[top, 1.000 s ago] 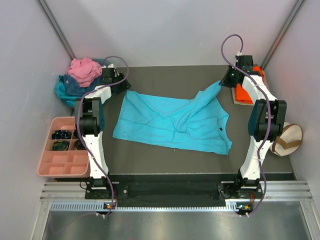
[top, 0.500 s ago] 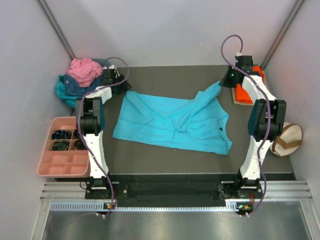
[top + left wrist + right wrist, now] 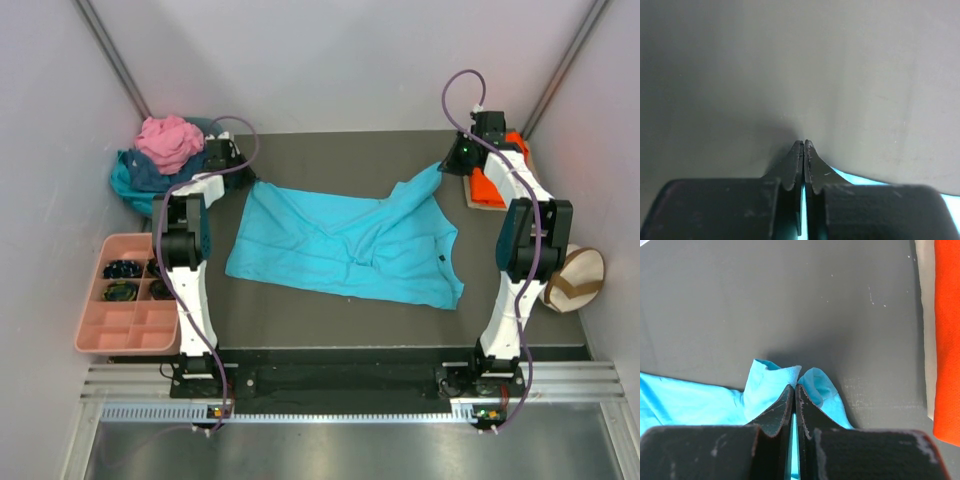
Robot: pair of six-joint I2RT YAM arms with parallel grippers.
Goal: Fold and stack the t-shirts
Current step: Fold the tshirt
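Observation:
A bright turquoise t-shirt (image 3: 340, 245) lies spread and wrinkled on the dark table. My left gripper (image 3: 247, 180) sits at its far left corner; in the left wrist view the gripper (image 3: 804, 142) is shut, with a strip of turquoise cloth (image 3: 855, 177) between the jaws. My right gripper (image 3: 447, 166) is at the far right corner, and in the right wrist view it (image 3: 795, 386) is shut on a bunched fold of the shirt (image 3: 775, 380). An orange t-shirt (image 3: 487, 185) lies folded at the far right. Pink (image 3: 168, 140), navy and teal shirts (image 3: 130, 182) are heaped at the far left.
A pink compartment tray (image 3: 125, 325) stands by the left arm's base. A cream bag with a brown strap (image 3: 575, 280) lies at the right edge. The orange cloth (image 3: 946, 340) rests on a pale board just right of my right gripper. Grey walls enclose the table.
My left gripper has closed on the turquoise shirt's far left corner, where it stood open before. The right arm and the shirt have not moved.

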